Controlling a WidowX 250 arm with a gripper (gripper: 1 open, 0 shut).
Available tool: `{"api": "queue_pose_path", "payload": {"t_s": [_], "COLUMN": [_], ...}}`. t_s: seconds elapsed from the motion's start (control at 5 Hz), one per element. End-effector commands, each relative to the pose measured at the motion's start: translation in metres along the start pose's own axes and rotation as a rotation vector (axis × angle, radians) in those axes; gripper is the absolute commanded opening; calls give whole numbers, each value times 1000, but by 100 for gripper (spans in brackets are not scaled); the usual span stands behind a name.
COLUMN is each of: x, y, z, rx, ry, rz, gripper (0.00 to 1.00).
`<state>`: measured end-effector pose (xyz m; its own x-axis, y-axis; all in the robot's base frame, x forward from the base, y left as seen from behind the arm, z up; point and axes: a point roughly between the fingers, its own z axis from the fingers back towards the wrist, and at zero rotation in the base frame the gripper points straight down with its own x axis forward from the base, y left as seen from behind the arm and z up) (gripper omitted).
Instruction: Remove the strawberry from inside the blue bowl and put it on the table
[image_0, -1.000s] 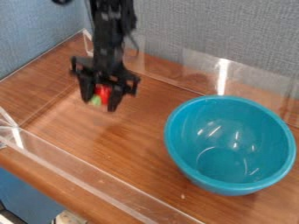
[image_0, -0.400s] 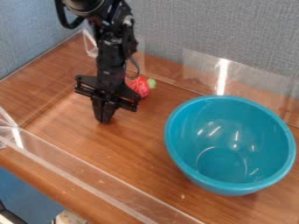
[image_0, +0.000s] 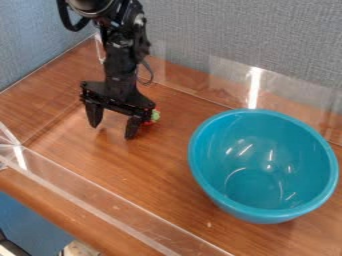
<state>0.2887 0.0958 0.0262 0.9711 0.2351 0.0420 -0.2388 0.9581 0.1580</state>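
Observation:
The blue bowl (image_0: 261, 165) stands on the right of the table (image_0: 80, 150), and nothing lies inside it. My gripper (image_0: 114, 118) hangs low over the wood to the bowl's left, open, with nothing between its black fingers (image_0: 134, 126). The strawberry (image_0: 151, 115) shows only as a small red and green bit on the table just right of the right finger, outside the jaws. The finger hides most of it.
Low clear acrylic walls (image_0: 247, 80) edge the tabletop at the back, left and front. A blue-grey cloth wall rises behind. Bare wood lies between the gripper and the front wall.
A second ago the gripper was shut on the strawberry above the table. It then dropped, the strawberry lay beside the shut fingers, and now the jaws have opened and shifted slightly left.

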Motion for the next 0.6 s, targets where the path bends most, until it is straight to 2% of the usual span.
{"api": "queue_pose_path", "payload": {"t_s": [0.0,0.4], "x": [1,-1], "y": [-6,-9], "z": [2,1], "rx": [-17,-32], "ry": [-14,-15], "rz": [-5,-10], "gripper": [100,100]}}
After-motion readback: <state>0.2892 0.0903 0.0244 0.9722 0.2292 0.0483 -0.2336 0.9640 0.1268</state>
